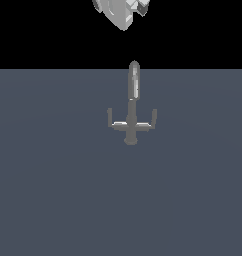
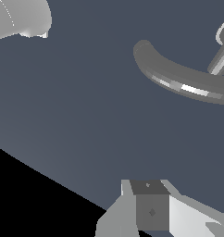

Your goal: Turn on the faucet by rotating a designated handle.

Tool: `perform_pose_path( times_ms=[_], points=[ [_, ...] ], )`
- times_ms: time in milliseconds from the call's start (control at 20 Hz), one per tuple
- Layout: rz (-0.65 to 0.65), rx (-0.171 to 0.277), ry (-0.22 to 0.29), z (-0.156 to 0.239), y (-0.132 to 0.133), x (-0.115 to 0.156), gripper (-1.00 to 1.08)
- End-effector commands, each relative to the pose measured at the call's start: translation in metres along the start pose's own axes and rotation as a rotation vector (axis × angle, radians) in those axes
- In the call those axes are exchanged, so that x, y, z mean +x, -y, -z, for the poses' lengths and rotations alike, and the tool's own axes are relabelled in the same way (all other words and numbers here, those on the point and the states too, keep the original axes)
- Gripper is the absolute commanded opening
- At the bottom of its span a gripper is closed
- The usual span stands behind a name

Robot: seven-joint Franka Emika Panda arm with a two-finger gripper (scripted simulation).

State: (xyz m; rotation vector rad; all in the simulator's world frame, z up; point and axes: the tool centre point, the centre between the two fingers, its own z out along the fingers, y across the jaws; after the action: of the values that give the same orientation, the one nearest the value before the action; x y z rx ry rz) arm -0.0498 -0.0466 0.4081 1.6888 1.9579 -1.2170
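Observation:
The grey metal faucet (image 1: 131, 122) stands on the flat grey floor (image 1: 53, 190), its tall rounded spout (image 1: 134, 80) rising from a round base. Its crossbar ends in two upturned handle tips, one on the exterior view's left (image 1: 109, 117) and one on its right (image 1: 154, 117). My white gripper (image 1: 124, 14) hangs high above the spout, well apart from it and cut off by the frame edge. In the wrist view the curved spout (image 2: 178, 78) and one handle tip (image 2: 223, 34) show, with a dark fingertip (image 2: 151, 206) in the foreground. Nothing is held.
The grey floor ends at a straight edge with black void beyond (image 2: 35, 203). A rounded white robot part (image 2: 21, 18) shows in a corner of the wrist view.

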Motion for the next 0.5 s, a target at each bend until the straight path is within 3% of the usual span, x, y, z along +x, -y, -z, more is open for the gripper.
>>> perform_pose_path(
  times_ms=[0, 450],
  points=[
    [0.080, 0.008, 0.034, 0.000, -0.011, 0.003, -1.00],
    [0.358, 0.050, 0.144, 0.001, -0.052, 0.019, -1.00]
  ],
)
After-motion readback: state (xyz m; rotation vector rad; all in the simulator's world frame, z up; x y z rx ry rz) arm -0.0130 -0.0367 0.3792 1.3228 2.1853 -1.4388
